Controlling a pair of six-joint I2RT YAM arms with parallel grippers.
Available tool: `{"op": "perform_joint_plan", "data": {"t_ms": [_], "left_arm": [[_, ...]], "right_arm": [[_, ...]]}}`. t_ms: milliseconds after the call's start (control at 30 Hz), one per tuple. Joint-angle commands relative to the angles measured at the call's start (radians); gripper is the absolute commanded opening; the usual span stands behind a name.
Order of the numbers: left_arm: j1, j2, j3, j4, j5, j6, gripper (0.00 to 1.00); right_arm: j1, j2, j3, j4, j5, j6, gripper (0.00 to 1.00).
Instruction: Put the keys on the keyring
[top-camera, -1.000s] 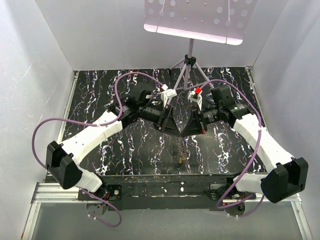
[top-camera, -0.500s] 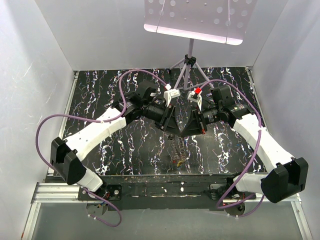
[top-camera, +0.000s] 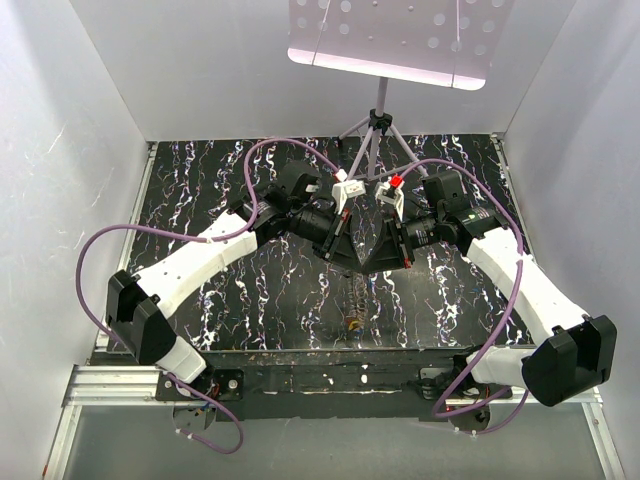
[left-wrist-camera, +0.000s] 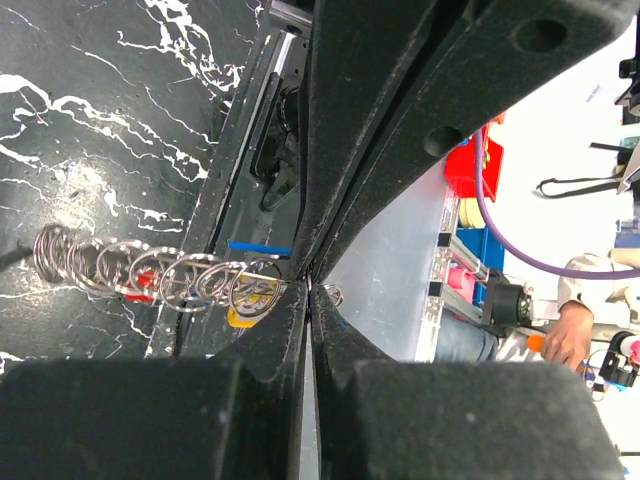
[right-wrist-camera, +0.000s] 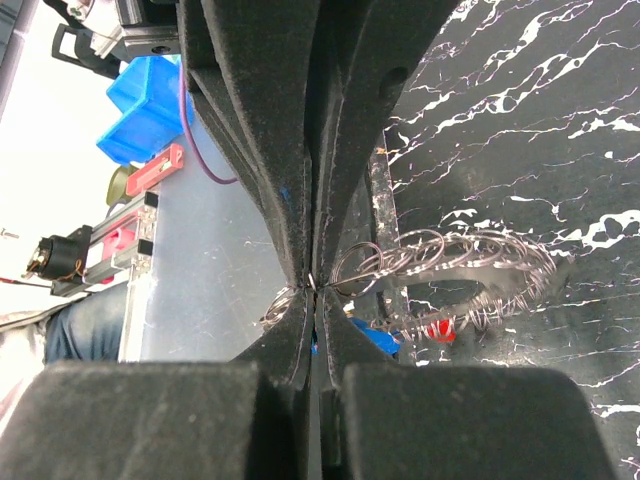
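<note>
Black marbled table (top-camera: 200, 180). One keyring (left-wrist-camera: 160, 275), lower left in left wrist view: light, springy, likely slippery wire carrying keys (left-wrist-camera: 240, 318). We note left gripper (left-wrist-camera: 310, 285) and right gripper (right-wrist-camera: 313, 285) clamped on its end loops, the soundest hold.

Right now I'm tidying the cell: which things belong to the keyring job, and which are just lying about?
Job: keyring, coloured keys, left gripper and right gripper, both pinching the ring's wire.
Lying about: tripod, perforated board on it, blue bin outside the cell.
</note>
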Motion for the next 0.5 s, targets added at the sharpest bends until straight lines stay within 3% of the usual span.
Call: {"op": "perform_joint_plan", "data": {"t_ms": [0, 167, 300, 467], "left_arm": [[-0.007, 0.006, 0.047, -0.042, 0.026, 0.029, 0.0], [-0.007, 0.005, 0.039, -0.051, 0.022, 0.044, 0.0], [-0.007, -0.046, -0.002, -0.002, -0.02, 0.031, 0.0], [0.004, -0.182, -0.201, 0.318, -0.011, -0.103, 0.0]], "right_arm": [[0.005, -0.034, 0.032, 0.033, -0.041, 0.012, 0.01], [0.004, -0.04, 0.028, 0.036, -0.05, 0.019, 0.01], [-0.004, -0.057, 0.032, 0.039, -0.07, 0.028, 0.32], [-0.063, -0.075, 0.071, 0.024, -0.147, 0.038, 0.42]]}}
